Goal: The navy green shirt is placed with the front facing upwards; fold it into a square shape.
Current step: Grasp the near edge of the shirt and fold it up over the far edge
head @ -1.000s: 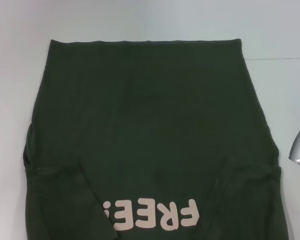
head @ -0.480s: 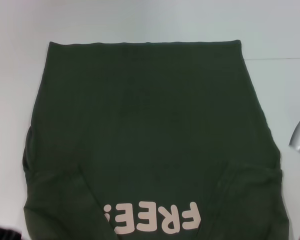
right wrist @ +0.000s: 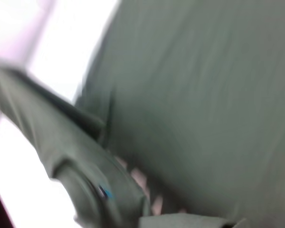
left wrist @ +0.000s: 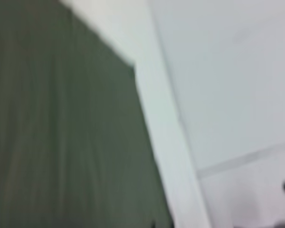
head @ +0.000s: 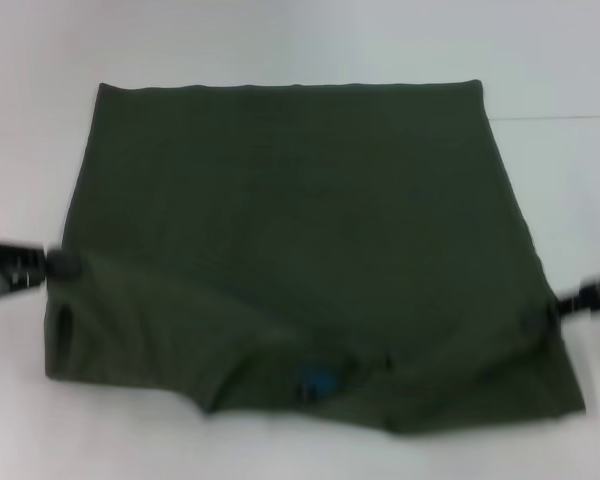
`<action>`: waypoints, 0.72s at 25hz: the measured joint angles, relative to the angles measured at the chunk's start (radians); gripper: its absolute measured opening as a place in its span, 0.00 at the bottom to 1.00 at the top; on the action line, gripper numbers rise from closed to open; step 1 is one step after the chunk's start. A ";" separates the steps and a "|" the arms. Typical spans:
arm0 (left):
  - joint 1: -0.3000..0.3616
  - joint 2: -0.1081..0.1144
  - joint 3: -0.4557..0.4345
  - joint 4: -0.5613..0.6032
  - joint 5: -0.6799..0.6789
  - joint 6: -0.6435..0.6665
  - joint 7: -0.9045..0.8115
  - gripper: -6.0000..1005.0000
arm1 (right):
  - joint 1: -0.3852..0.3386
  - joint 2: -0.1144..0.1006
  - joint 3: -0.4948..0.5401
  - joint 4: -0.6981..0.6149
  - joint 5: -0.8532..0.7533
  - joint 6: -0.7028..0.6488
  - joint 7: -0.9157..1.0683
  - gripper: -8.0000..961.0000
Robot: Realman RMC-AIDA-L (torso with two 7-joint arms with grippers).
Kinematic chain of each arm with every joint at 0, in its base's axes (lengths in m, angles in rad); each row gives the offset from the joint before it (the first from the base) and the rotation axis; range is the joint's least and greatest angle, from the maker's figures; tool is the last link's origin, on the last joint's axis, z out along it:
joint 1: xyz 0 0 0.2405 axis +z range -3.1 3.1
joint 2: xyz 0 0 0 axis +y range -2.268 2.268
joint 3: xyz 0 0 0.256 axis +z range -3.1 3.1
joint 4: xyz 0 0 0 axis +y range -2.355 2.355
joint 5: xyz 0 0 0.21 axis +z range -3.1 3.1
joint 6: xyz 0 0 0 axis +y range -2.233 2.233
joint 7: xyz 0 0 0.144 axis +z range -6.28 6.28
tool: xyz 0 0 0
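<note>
Navy green shirt (head: 290, 230) folded over, white table (head: 280, 40), left gripper (head: 55, 265), right gripper (head: 540, 315) at edges

Black tools showing at both edges of the head view

The left tool (head: 55, 265) is appearing as dark, blurred hardware with pale flecks and a rounded tip; the right tool (head: 555, 310) is showing black, banded with light marks.

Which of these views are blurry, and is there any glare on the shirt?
Head view: soft overall, the shirt has no glare, and both grippers at its side edges are smeared, left gripper and right gripper. Left wrist view: blurred, with cloth and table edges fuzzy. Right wrist view: heaviest smear, folds streaked, only the blue label stands out.
</note>
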 joint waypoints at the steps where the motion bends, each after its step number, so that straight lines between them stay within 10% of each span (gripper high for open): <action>1: 0.002 -0.001 -0.008 -0.009 -0.022 -0.018 -0.001 0.04 | -0.004 -0.007 0.018 0.003 0.030 0.022 0.002 0.15; 9: 0.060 -0.058 -0.025 -0.126 -0.309 -0.301 0.112 0.04 | -0.043 0.009 0.060 0.022 0.254 0.270 0.011 0.16; 18: 0.056 -0.120 -0.017 -0.237 -0.348 -0.546 0.293 0.04 | -0.048 0.101 0.046 0.037 0.344 0.612 -0.026 0.17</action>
